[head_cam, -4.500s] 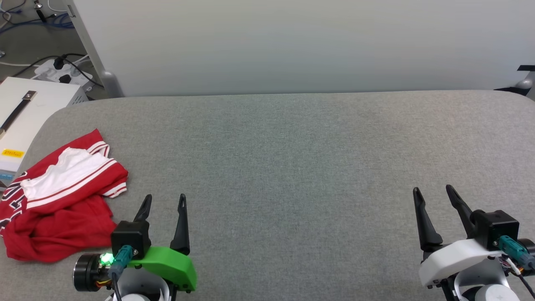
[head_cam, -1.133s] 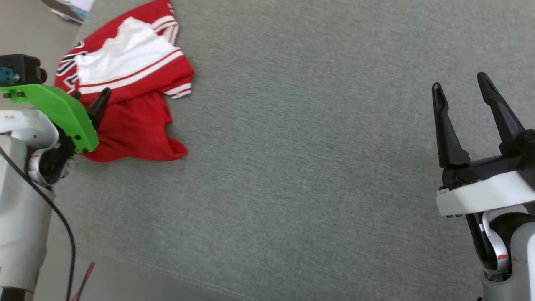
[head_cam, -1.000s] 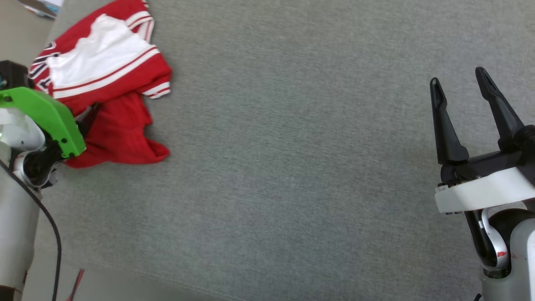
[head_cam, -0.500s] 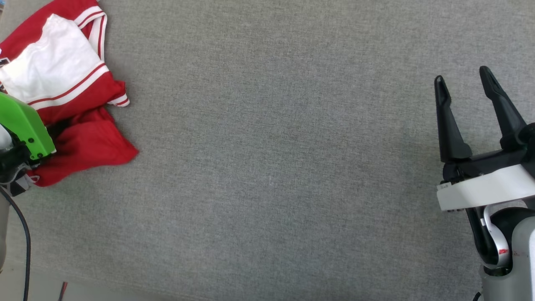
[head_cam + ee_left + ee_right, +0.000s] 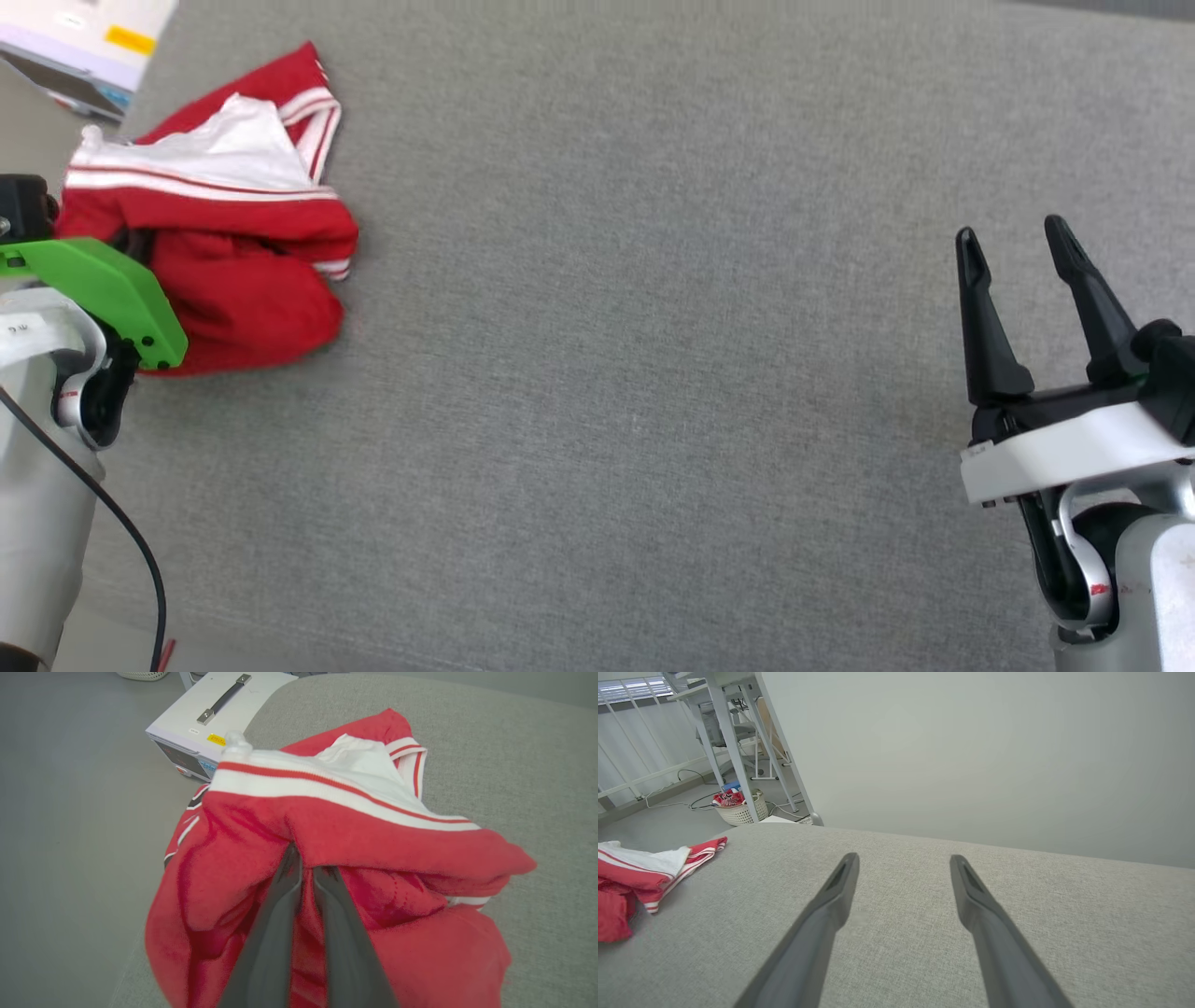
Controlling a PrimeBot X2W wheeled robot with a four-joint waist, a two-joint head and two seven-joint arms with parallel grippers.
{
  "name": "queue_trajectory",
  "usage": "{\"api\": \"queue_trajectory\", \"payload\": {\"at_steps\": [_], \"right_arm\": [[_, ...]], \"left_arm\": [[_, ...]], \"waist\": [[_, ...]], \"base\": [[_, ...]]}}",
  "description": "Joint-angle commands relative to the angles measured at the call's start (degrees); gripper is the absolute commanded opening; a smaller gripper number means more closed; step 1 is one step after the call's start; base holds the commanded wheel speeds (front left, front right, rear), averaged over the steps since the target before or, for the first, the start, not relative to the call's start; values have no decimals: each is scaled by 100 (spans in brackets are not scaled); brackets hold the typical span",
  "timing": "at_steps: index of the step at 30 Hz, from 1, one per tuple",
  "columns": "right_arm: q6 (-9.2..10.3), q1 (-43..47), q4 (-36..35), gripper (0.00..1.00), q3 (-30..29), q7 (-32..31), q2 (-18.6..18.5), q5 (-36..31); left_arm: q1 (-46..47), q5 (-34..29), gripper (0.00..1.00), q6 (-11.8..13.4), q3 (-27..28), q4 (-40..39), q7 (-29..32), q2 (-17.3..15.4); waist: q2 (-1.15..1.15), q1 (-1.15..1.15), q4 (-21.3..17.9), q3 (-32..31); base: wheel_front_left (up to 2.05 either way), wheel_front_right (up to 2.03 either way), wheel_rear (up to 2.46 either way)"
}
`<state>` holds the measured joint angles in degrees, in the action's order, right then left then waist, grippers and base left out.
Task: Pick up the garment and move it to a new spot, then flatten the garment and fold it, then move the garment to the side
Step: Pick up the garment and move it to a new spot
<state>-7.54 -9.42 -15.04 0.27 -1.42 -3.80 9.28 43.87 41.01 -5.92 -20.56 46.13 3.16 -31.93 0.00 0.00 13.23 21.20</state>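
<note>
In the left wrist view the tips of the left gripper (image 5: pixel 306 870) are buried under a red fold of the garment (image 5: pixel 383 844) at mid-frame. Its dark fingers blur toward the bottom edge, and the chest print shows as mere black-and-white slivers at the cloth's left rim. A white box (image 5: pixel 84 37) is cut off at the head view's upper left corner, and a basket (image 5: pixel 740 809) at the right wrist view's upper left holds something red and white, too small to identify.

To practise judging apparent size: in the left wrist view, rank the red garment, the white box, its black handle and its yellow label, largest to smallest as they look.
1. garment, though it lies nearest the camera, which enlarges it
2. white box
3. black handle
4. yellow label
</note>
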Motion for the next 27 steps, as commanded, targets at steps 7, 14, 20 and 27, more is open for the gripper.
{"api": "queue_trajectory", "payload": {"at_steps": [7,14,20,27], "right_arm": [[5,400,258,100,-188,227,79,152],[5,751,391,100,-355,359,90,421],[5,960,405,100,-472,350,91,507],[5,1106,249,100,-632,245,91,519]], "left_arm": [[18,-509,0,369,-199,-661,-911,130],[-349,-584,0,593,-409,-1661,-1032,442],[-849,-492,0,760,-678,-2482,-878,853],[-1263,-337,0,625,-1268,-2968,-608,1514]], "waist": [[0,0,24,-1174],[0,0,-439,-1679],[0,0,-1058,-1922],[0,0,-1728,-1729]], "base": [[0,0,0],[0,0,0],[0,0,0],[0,0,0]]}}
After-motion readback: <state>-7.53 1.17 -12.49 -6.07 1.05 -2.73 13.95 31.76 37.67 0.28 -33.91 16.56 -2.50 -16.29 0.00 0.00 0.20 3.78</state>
